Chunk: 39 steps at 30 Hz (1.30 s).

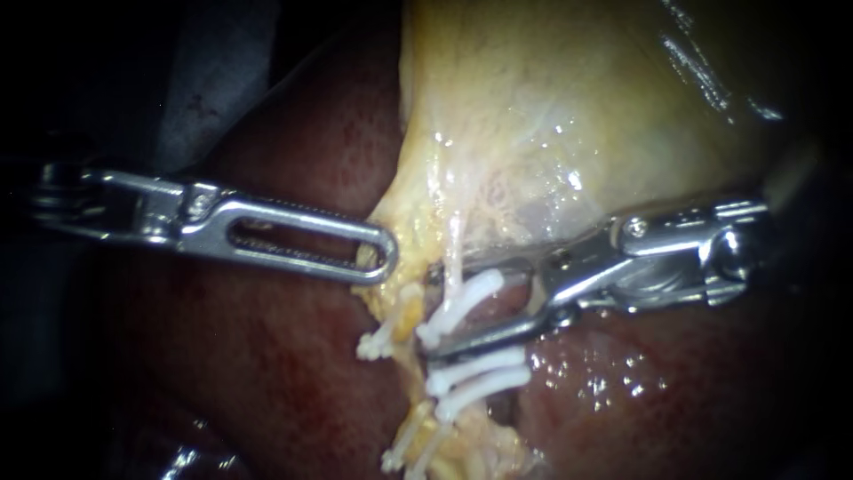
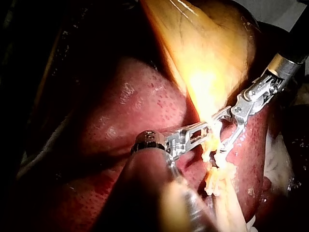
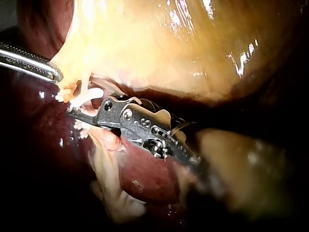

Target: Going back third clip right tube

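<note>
Liver (image 1: 267, 382) backdrop; left instrument (image 1: 378, 258) grips gallbladder (image 1: 551, 116); right instrument (image 1: 451, 313) gapes around clip (image 1: 473, 291).

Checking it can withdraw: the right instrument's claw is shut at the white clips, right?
No: the right instrument's claw is open, not shut, at the white clips; the endoscope view shows the gap between its two halves.

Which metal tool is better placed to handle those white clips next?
Probably the right instrument: its open jaws flank a white clip, while the left instrument is shut on the gallbladder edge.
</note>
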Each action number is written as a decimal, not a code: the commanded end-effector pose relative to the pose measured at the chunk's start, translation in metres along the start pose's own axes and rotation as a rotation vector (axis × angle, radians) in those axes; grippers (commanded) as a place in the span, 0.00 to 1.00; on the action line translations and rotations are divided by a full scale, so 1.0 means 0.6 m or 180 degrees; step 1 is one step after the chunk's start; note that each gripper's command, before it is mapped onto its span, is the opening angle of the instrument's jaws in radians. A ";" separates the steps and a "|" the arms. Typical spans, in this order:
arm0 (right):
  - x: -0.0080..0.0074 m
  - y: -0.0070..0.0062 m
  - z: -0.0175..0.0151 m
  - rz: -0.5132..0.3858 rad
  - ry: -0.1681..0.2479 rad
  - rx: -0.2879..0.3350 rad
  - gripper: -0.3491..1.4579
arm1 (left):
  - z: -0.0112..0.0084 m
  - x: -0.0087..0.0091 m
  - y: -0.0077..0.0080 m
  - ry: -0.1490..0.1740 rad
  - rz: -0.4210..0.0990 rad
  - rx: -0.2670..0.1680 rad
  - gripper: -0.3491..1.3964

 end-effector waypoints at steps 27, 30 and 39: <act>0.0011 -0.0007 -0.0044 0.1367 -0.0081 -0.0104 0.52 | -0.0002 0.0000 0.0001 0.0002 0.0001 -0.0001 0.00; 0.0010 -0.0009 -0.0050 0.1385 -0.0083 -0.0099 0.52 | -0.0002 0.0000 0.0002 0.0002 0.0001 -0.0001 0.00; 0.0011 -0.0012 -0.0064 0.1388 -0.0076 -0.0104 0.52 | -0.0002 0.0000 0.0002 0.0003 0.0001 0.0000 0.00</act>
